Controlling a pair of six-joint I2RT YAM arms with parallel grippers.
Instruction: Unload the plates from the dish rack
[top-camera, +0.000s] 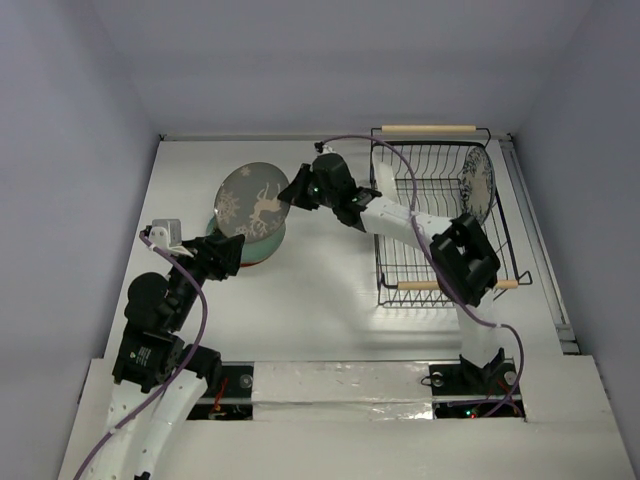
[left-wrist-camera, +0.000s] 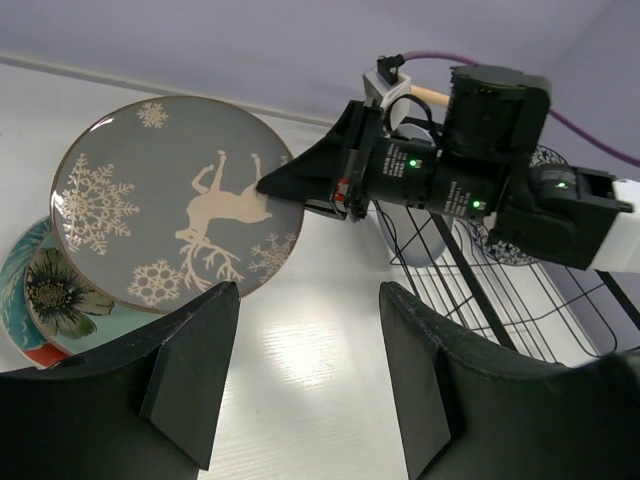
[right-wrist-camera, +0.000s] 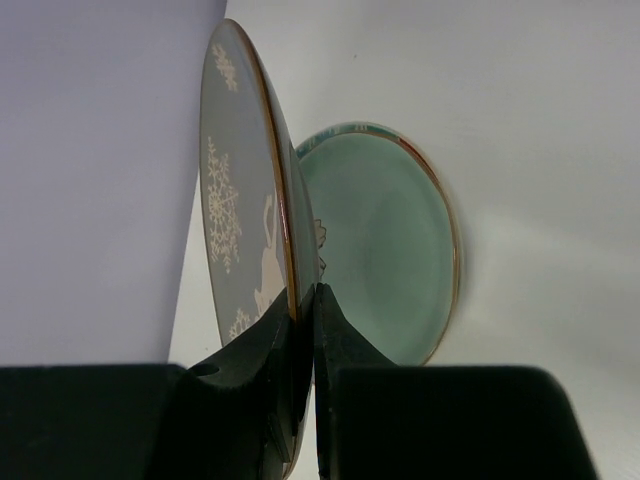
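Reindeer plate tilted over teal plates; floral plate in rack.

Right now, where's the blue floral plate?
Top view, right side: blue floral plate stands on edge in the dish rack, by its right wall, near the far wooden handle.

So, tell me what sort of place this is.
Most likely a robot test cell rather than a kitchen. A white table is boxed in by plain walls, the left arm and right arm are bolted at its near edge, and a wire dish rack holds one patterned plate.
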